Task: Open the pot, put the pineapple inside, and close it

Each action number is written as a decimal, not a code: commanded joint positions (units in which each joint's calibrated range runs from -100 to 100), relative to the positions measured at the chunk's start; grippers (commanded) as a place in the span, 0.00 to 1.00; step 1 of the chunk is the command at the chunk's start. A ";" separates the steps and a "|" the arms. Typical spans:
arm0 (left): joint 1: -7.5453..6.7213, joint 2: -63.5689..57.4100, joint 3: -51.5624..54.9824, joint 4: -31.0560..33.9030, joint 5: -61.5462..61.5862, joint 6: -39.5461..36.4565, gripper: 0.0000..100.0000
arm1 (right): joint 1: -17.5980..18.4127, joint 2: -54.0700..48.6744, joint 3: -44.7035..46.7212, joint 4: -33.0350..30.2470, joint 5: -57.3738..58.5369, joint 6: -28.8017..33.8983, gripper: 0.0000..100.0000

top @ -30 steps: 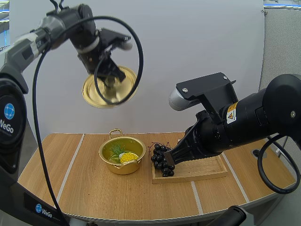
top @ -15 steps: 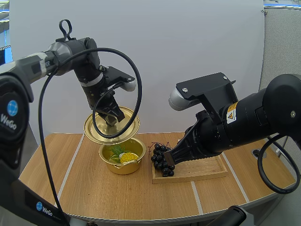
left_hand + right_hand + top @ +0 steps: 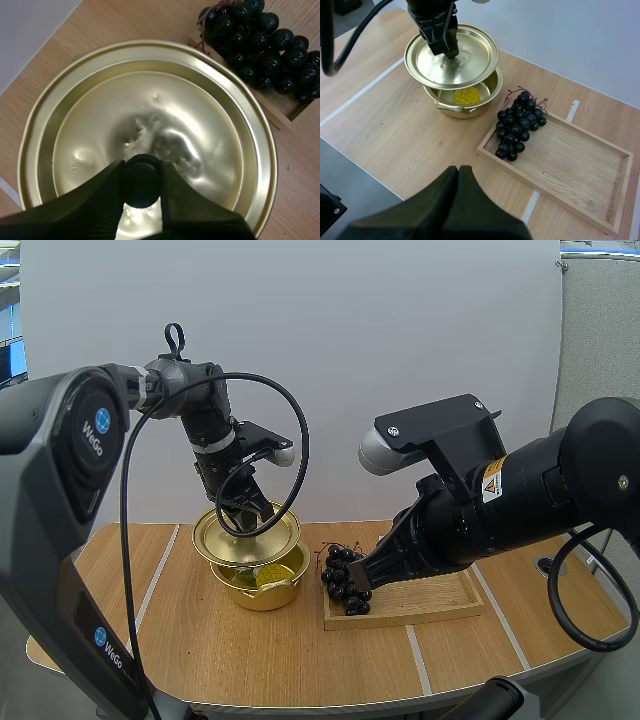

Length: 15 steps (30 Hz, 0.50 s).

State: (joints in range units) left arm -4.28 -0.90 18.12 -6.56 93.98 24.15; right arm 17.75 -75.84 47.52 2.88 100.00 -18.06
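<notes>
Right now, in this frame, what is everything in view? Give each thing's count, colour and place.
pot: one, gold, on the table left of the tray, open
lid: one, gold with a black knob, held just above the pot
pineapple: one, yellow, inside the pot
bunch of grapes: one, black, on the tray's end nearest the pot
wooden tray: one, light wood, on the table right of the pot
table: one, light wood with pale stripes
left gripper: one, black, shut on the lid's knob, over the pot
right gripper: one, black, fingers together on nothing, above the table near the tray
</notes>
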 commanded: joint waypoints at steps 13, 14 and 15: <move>-2.16 2.65 0.06 -1.68 -4.15 0.35 0.00 | -0.31 -0.62 0.10 0.21 0.00 -0.52 0.00; -2.32 2.94 0.06 -1.25 -4.53 -0.28 0.00 | -0.31 -0.62 0.10 0.21 0.00 -0.52 0.00; -2.32 3.28 0.06 -0.85 -4.92 -0.76 0.00 | -0.31 -0.62 0.10 0.21 0.00 -0.52 0.00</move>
State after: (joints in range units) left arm -6.18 1.87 18.12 -8.28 90.36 24.30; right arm 17.75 -75.84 47.52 2.88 100.00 -18.06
